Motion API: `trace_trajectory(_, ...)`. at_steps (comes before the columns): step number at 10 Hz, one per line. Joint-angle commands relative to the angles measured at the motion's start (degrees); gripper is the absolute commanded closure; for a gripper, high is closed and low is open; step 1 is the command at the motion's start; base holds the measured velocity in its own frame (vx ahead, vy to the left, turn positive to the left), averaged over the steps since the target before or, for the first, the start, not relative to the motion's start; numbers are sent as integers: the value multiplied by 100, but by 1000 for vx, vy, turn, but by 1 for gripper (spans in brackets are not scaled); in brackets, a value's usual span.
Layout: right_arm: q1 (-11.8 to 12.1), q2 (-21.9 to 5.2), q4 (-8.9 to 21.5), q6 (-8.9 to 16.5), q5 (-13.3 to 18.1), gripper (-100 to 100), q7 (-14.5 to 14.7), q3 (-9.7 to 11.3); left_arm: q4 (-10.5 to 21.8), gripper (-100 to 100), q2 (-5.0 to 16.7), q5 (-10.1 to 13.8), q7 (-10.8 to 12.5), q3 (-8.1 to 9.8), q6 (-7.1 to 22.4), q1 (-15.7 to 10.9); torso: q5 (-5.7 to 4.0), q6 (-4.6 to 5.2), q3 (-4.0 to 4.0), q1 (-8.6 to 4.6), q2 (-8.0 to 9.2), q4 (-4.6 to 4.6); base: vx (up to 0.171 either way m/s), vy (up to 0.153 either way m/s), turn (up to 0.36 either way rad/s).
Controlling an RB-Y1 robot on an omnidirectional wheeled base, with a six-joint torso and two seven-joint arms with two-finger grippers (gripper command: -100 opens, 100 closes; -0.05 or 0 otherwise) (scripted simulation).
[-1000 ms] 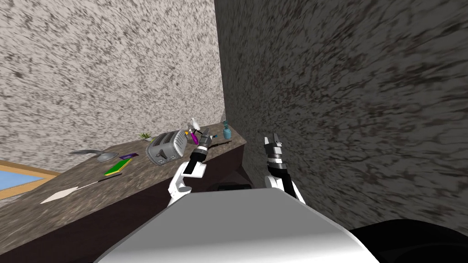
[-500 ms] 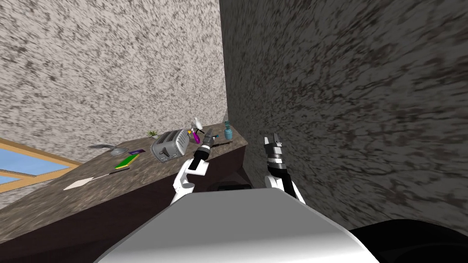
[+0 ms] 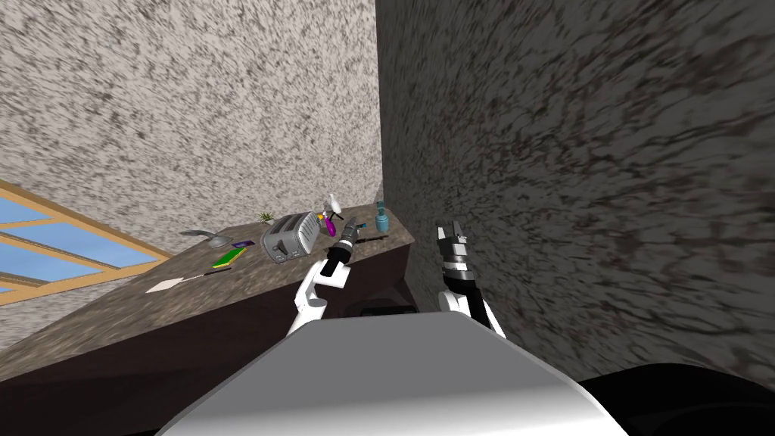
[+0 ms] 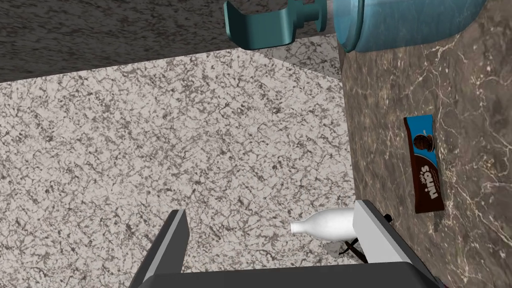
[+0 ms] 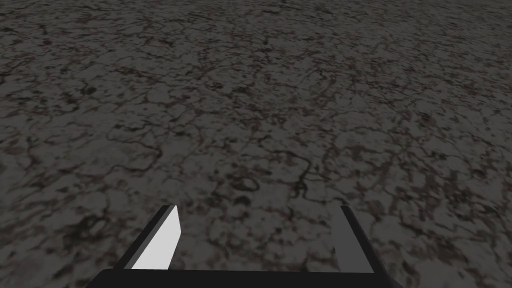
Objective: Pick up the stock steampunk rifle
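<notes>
Rifle (image 4: pixel 324 225), white end just past L gripper (image 4: pixel 272 207), fingers wide apart, empty; R gripper (image 5: pixel 257 207) same.

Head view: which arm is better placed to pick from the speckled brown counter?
Left. The open left gripper hangs over the speckled brown counter near the grey toaster; the open right gripper points at the dark wall.

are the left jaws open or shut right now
Open. In the left wrist view the left gripper has its jaws standing wide apart, gripping nothing; the speckled wall shows between them.
</notes>
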Motion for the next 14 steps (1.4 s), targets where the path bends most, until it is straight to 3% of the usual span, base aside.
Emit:
trace_trajectory(1, 0, 0, 0, 0, 0, 0, 0, 0, 56, -100, 18, -18, 41, -38, 230, -79, 0, 0, 0, 0, 0, 0, 41, -44, 84)
trace_trajectory(14, -1, 0, 0, 0, 0, 0, 0, 0, 732, -100, -65, -473, 304, -707, 2154, -680, 1, 4, -2, 7, -1, -1, 41, -28, 135)
